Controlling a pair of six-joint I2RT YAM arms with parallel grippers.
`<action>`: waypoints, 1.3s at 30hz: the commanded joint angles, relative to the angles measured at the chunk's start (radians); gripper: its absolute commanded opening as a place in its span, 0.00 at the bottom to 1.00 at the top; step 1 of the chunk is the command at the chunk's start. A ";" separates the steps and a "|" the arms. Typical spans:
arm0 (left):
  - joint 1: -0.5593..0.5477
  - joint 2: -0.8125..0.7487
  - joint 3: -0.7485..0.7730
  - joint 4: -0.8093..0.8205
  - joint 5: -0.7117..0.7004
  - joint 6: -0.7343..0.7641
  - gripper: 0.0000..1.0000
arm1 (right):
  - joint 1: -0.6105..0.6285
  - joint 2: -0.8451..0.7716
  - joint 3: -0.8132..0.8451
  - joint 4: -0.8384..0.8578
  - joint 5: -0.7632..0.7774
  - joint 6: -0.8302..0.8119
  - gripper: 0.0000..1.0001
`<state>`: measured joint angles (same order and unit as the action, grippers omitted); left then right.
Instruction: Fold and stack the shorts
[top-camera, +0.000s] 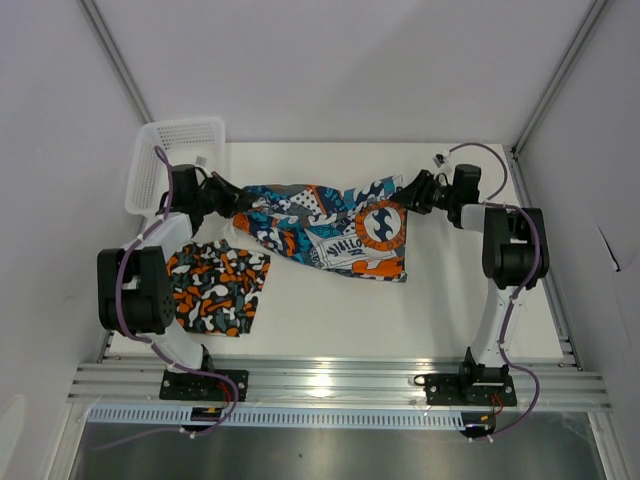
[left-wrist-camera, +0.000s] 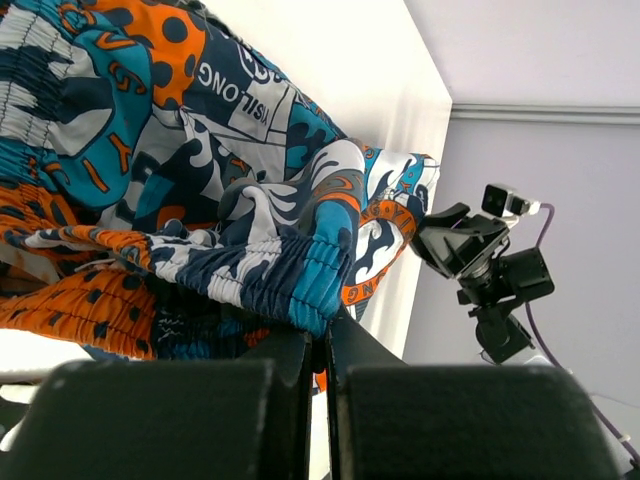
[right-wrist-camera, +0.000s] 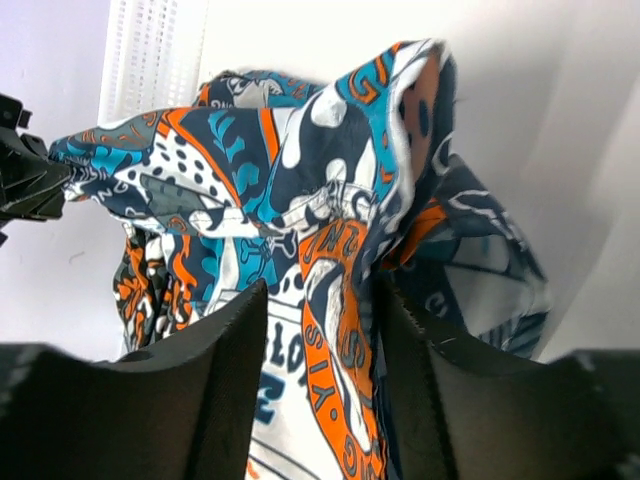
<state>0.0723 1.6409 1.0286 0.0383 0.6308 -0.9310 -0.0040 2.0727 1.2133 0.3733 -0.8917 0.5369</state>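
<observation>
The teal, orange and white graphic shorts (top-camera: 330, 228) hang stretched between both grippers across the back of the table. My left gripper (top-camera: 232, 200) is shut on their elastic waistband (left-wrist-camera: 300, 285), jaws pressed together (left-wrist-camera: 328, 335). My right gripper (top-camera: 405, 198) is at the other end of the shorts. Its jaws stand apart (right-wrist-camera: 320, 300), with a fold of the printed fabric (right-wrist-camera: 350, 330) lying loose between them against the right finger. The camouflage shorts (top-camera: 215, 288) lie folded flat on the table at the left, under the left arm.
A white mesh basket (top-camera: 175, 160) stands at the back left corner, just behind the left gripper. The graphic shorts' lower edge drapes onto the white table (top-camera: 400, 310). Frame posts rise at both back corners.
</observation>
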 joint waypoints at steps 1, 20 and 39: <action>-0.003 0.010 0.059 -0.003 0.007 0.038 0.00 | -0.007 0.036 0.078 0.004 0.003 0.017 0.52; -0.002 0.054 0.102 -0.031 -0.009 0.073 0.00 | -0.005 0.187 0.281 -0.175 0.023 -0.012 0.29; 0.007 -0.032 0.177 -0.031 0.116 -0.040 0.00 | -0.165 -0.239 0.049 0.087 -0.142 0.293 0.00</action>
<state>0.0723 1.6787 1.1271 -0.0193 0.6952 -0.9241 -0.1352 1.9427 1.2514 0.3679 -0.9665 0.7540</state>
